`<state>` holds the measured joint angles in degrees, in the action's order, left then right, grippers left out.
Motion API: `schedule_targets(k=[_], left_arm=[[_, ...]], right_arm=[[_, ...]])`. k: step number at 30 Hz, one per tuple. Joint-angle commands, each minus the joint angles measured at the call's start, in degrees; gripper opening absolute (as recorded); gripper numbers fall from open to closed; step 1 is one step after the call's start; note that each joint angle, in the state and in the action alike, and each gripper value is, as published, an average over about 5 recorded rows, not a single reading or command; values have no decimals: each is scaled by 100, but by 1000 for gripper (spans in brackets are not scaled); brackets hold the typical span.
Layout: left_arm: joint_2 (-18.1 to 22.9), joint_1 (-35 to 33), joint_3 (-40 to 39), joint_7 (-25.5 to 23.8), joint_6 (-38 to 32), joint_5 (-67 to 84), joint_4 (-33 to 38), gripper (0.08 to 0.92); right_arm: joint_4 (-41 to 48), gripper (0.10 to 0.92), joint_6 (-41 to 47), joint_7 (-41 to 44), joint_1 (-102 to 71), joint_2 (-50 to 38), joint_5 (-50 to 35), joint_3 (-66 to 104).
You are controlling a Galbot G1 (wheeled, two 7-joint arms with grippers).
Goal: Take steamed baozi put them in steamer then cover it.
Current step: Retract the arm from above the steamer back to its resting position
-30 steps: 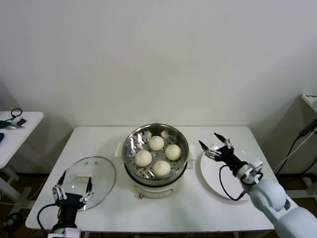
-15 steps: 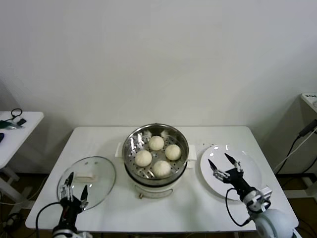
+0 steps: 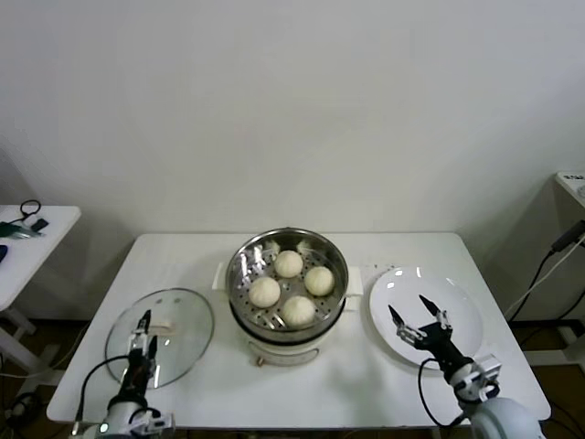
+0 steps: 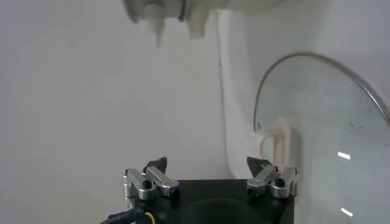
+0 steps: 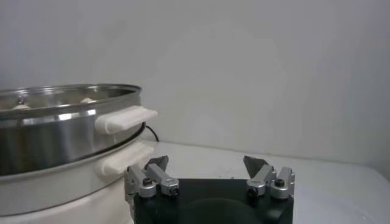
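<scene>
The left gripper (image 3: 143,331), spread wide and empty over the near edge of the lid (image 3: 160,337), has rolled edge-on since a second ago. The four buns (image 3: 292,286) sit in the steamer (image 3: 288,283). The right gripper (image 3: 419,318), open and empty, has pulled back across the plate (image 3: 462,306); a grab missing the lid's handle (image 3: 157,324) could skid the glass off the table (image 3: 228,384).

No text, label, brand, number or sign could be read anywhere in these views.
</scene>
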<state>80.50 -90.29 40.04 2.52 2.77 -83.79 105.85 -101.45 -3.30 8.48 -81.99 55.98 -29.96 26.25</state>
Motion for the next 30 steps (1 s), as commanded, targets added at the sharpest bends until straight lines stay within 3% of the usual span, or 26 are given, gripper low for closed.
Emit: schedule_targets(k=[1, 26, 30], left_arm=[[-143, 532, -17, 61, -80, -478, -878, 823], [-228, 1732, -38, 628, -106, -191, -2200, 823], [-234, 1788, -30, 631, -151, -146, -2289, 771]], right_arm=[[74, 823, -14, 16, -20, 90, 174, 34], [376, 823, -113, 4, 202, 196, 477, -59], [417, 823, -134, 8, 235, 209, 535, -88]])
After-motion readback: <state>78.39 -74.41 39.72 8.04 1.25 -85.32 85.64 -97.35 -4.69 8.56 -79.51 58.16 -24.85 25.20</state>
